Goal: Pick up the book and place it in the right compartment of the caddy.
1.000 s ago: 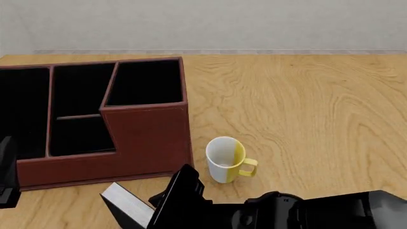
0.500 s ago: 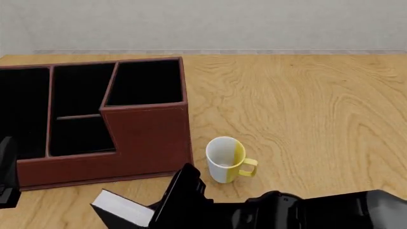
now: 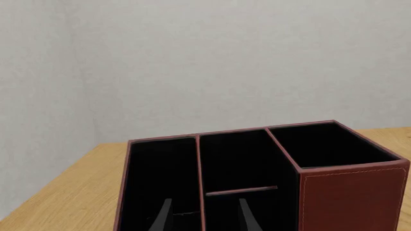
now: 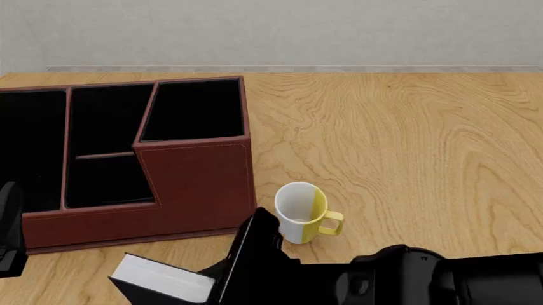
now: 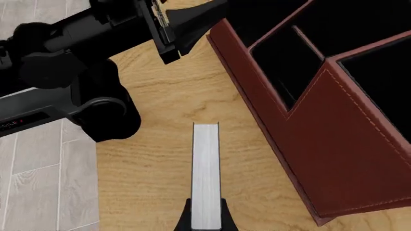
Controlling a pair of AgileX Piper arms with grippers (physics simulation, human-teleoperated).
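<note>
The black book (image 4: pixel 161 279) shows its white page edge (image 5: pixel 206 168) and is held in front of the caddy's front wall, near the table's front edge. My right gripper (image 4: pixel 227 276) is shut on the book's end, one finger (image 5: pixel 184 220) on each cover. The reddish-brown caddy (image 4: pixel 195 184) stands at the left, its tall right compartment (image 4: pixel 191 111) open and black inside; the left wrist view also shows this compartment (image 3: pixel 334 149). My left gripper (image 3: pixel 204 219) is open with nothing in it, facing the caddy's lower sections from the front left.
A white and yellow mug (image 4: pixel 301 213) stands upright just right of the caddy's front corner, close to my right arm. The left arm (image 5: pixel 77 72) sits left of the book by the table's left edge. Bare wood (image 4: pixel 407 146) spreads to the right.
The book has swung further left and flatter, its page edge now more level. My right gripper has risen a little with it. The left arm has not moved.
</note>
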